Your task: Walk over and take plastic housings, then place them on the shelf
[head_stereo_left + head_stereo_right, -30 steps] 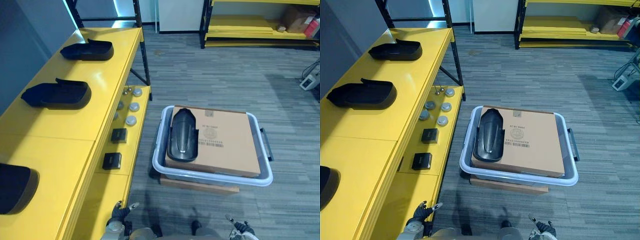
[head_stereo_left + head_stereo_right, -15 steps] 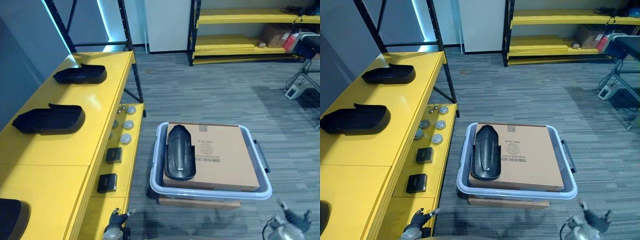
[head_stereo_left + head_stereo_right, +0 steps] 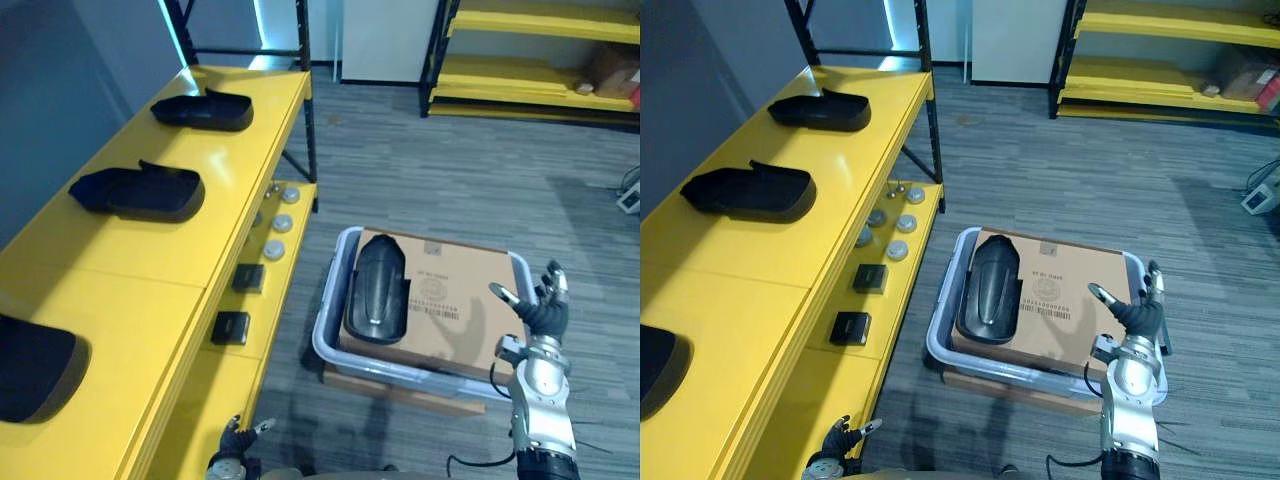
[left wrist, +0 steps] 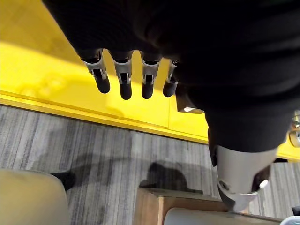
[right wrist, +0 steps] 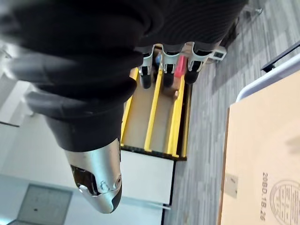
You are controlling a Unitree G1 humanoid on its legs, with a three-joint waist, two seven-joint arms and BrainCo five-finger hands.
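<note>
- A black plastic housing (image 3: pixel 376 290) is lying on the left end of the cardboard box (image 3: pixel 460 310); the box is sitting in a grey tub (image 3: pixel 325 345)
- The right hand (image 3: pixel 543 310) is hovering at the box's right edge; its fingers are spreading straight, gripping nothing
- The left hand (image 3: pixel 233 445) is hanging low, left of the box; its fingers are relaxed and empty
- Three more housings (image 3: pixel 140 190) are resting on the yellow shelf (image 3: pixel 130 260), left of the box

Both head views look steeply down, slightly apart, sharing the yellow shelf (image 3: pixel 232 150) and cardboard box (image 3: pixel 462 300). The left wrist view faces the shelf's edge closely past the left hand (image 4: pixel 150 37); the right looks past the right hand (image 5: pixel 93 56) over the box toward a far rack (image 5: pixel 154 117).
</note>
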